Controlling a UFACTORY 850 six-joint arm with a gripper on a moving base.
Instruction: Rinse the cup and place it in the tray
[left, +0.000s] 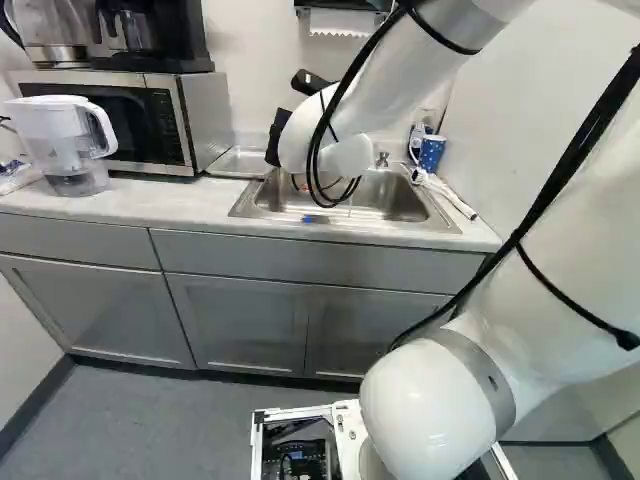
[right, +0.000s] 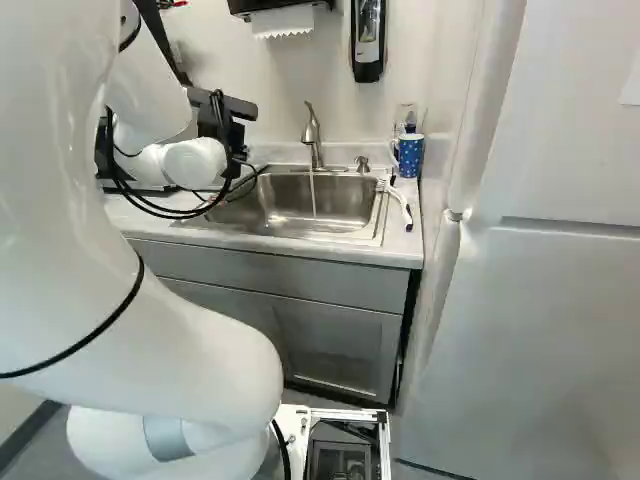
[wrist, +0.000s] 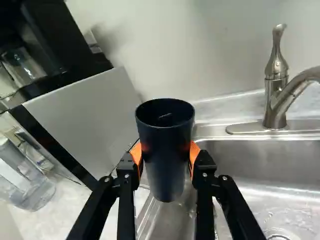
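In the right base view the black gripper (right: 222, 125) is partly hidden by cables and the wrist, near the left side of the sink. The wrist view shows the gripper (wrist: 166, 156) shut on a dark navy cup (wrist: 167, 172), with an orange pad against each side. The cup's open mouth shows, and its lower end hangs over the sink's edge nearest the microwave. A shallow metal tray (left: 238, 163) lies between microwave and sink in the left base view. From the faucet (right: 312, 135) a thin stream of water falls into the sink (right: 330, 205).
A microwave (left: 150, 120) with a coffee maker on top and a water pitcher (left: 65, 140) stand left of the sink. On the right are a blue dotted mug (right: 411, 155) and a white brush (right: 400, 205). A soap dispenser (right: 368, 38) hangs on the wall.
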